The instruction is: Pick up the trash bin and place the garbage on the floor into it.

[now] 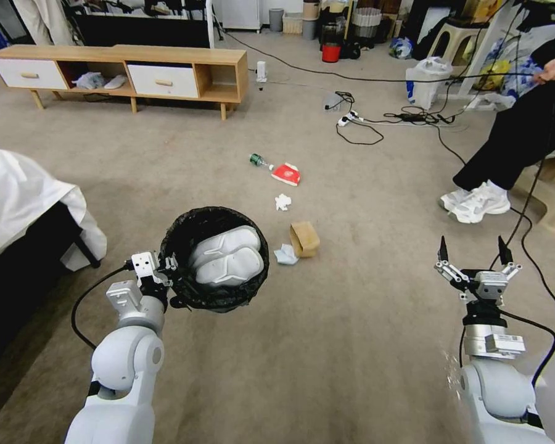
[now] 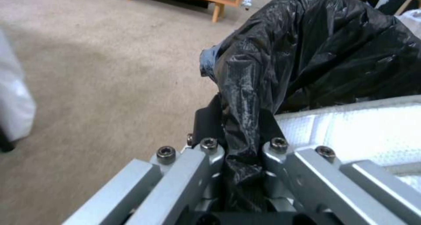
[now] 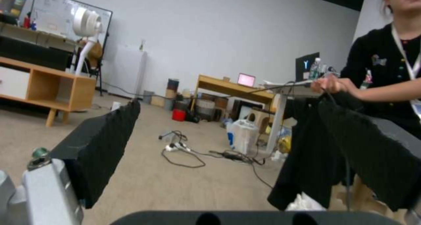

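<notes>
The left hand (image 1: 166, 271) is clamped on the rim of the trash bin (image 1: 219, 259), pinching the black bag (image 2: 307, 54) folded over the edge between its fingers. The left wrist view shows the plastic film squeezed tight between the two metal fingers. Gripped at one side of the rim, the bin hangs off the floor with its mouth facing up, which seems meant to keep it open for dropping things in. A white moulded foam piece (image 1: 226, 256) already lies inside it.

The garbage lies on the carpet (image 1: 320, 345) ahead of the bin. A crumpled brown paper bag (image 1: 304, 238) sits closest, with a white tissue (image 1: 285, 254) just beside it. Another tissue (image 1: 282, 201) lies farther on, then a red packet (image 1: 287, 174) and a green-capped bottle (image 1: 259, 161) next to each other. All of it lies between the bin and the cables (image 1: 364, 120) near the far wall.

The right hand (image 1: 475, 259) is held well above the carpet on the robot's right, its black-padded fingers (image 3: 98, 149) spread wide apart and holding nothing. It looks ready to do the picking while the left arm carries the bin. None of the litter on the floor has been collected yet; the paper bag and nearest tissue appear the easiest first targets.
</notes>
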Tool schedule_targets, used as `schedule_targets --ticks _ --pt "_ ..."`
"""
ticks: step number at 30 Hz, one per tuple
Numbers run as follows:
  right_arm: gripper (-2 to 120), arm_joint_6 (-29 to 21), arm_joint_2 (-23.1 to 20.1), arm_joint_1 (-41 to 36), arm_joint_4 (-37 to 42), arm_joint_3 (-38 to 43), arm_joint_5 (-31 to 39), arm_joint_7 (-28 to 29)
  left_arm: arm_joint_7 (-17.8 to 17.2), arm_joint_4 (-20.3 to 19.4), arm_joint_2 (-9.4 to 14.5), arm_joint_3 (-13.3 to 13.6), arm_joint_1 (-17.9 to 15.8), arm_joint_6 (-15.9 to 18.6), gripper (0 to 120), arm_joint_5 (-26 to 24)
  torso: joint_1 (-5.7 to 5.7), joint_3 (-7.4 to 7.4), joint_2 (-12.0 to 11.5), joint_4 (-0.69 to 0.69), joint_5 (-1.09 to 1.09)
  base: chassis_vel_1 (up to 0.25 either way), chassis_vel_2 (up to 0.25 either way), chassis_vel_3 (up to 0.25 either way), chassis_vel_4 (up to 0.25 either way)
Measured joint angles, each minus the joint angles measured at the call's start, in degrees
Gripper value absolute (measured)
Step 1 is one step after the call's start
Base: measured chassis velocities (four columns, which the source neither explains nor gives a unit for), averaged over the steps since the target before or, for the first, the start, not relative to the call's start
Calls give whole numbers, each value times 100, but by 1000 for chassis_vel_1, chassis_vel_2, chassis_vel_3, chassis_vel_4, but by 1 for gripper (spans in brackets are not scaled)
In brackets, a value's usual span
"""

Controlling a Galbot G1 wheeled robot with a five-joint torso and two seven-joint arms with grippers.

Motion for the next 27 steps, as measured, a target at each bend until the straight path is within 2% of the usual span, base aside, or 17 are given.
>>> schedule_targets --ticks 27 --pt "100 -10 -21 33 -67 -15 2 -9 7 84 -15 23 -43 -3 5 14 0 0 0 0 0 -268 265 270 -261"
